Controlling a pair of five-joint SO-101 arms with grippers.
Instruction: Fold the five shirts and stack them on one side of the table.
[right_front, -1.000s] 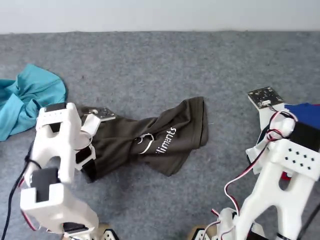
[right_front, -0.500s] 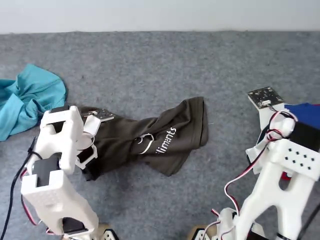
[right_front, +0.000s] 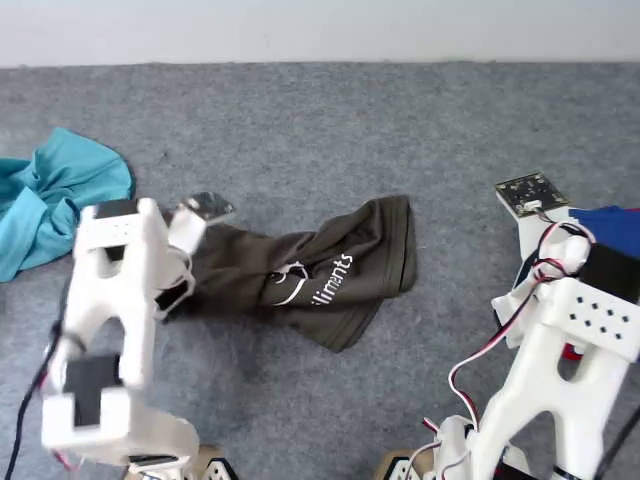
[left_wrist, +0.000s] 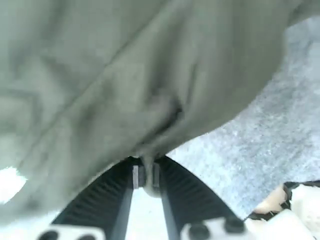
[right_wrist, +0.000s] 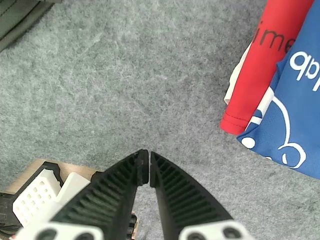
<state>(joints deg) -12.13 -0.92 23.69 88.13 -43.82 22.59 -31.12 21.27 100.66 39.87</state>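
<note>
Your left gripper (left_wrist: 145, 176) is pinched on a fold of the dark olive shirt (right_front: 340, 262), which lies crumpled mid-table. This looks like the spreading step, folding not yet begun. Your right gripper (right_wrist: 145, 167) hangs closed and empty near the red shirt (right_wrist: 262, 70). Next you'll likely want it on the olive shirt's far edge to pull it flat.
</note>
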